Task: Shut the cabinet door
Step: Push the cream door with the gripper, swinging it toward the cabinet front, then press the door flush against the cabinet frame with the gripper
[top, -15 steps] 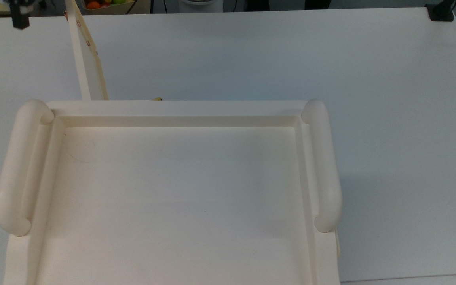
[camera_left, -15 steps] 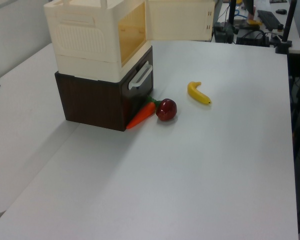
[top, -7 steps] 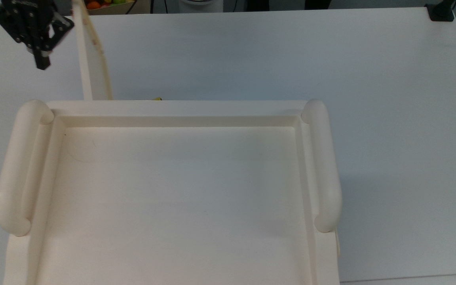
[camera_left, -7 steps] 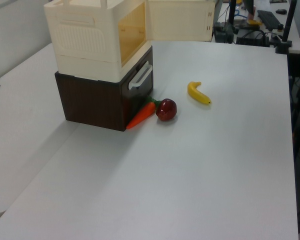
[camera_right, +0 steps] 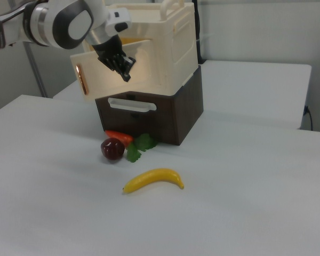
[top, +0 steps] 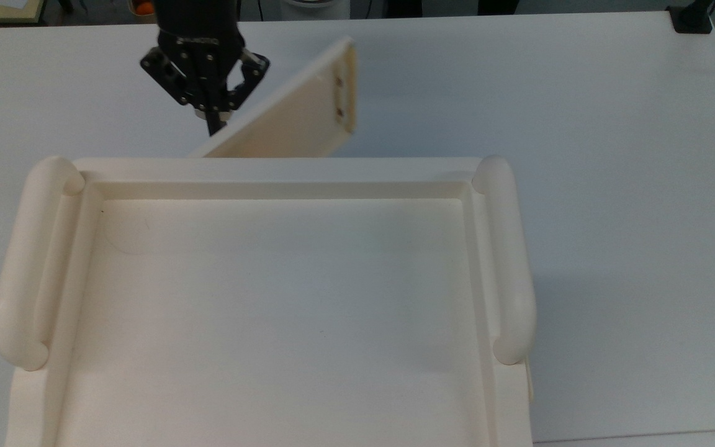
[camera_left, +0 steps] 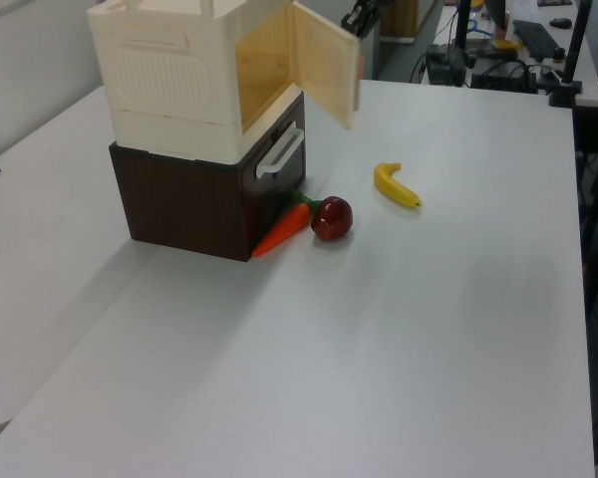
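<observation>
- the counter carries the cabinet, a cream box on a dark brown drawer unit.
- the cabinet door stands partly open, angled out from the cabinet's front.
- the gripper is against the door's outer face; its fingers are together.
- a banana, an apple and a carrot lie before the cabinet.

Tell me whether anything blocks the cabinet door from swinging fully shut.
Nothing visible does. The cabinet door stands partly open with the gripper against its outer face. The carrot, apple and banana lie on the table, below its swing.
</observation>
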Available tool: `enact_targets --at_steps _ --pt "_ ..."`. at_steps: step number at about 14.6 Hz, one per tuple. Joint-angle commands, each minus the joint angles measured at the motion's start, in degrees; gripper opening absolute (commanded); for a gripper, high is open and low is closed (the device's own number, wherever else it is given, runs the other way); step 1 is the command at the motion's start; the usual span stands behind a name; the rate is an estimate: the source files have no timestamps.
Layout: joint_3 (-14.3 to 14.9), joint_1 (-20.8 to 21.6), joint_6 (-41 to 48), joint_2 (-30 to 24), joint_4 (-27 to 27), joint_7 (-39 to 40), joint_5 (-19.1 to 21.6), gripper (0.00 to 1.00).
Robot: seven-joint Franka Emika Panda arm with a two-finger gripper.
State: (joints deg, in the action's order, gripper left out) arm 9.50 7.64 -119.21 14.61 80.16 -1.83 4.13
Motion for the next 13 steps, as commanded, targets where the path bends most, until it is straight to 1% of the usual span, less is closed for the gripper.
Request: enact_targets --at_steps 1,4,8,12,13 --pt "0.4 4.0 -11.4 0.9 1.5 -1.6 2.0 0.0" --pt "0.4 5.5 -18.6 2.2 1.5 -3.2 1.9 0.0" --pt "0.2 6.4 -20.5 3.3 1.4 -3.1 1.8 0.0" --pt "-0.1 7.4 -27.4 4.6 1.9 -3.2 1.8 0.0" --pt "-0.5 7.4 -27.7 4.6 2.1 -3.1 1.8 0.0"
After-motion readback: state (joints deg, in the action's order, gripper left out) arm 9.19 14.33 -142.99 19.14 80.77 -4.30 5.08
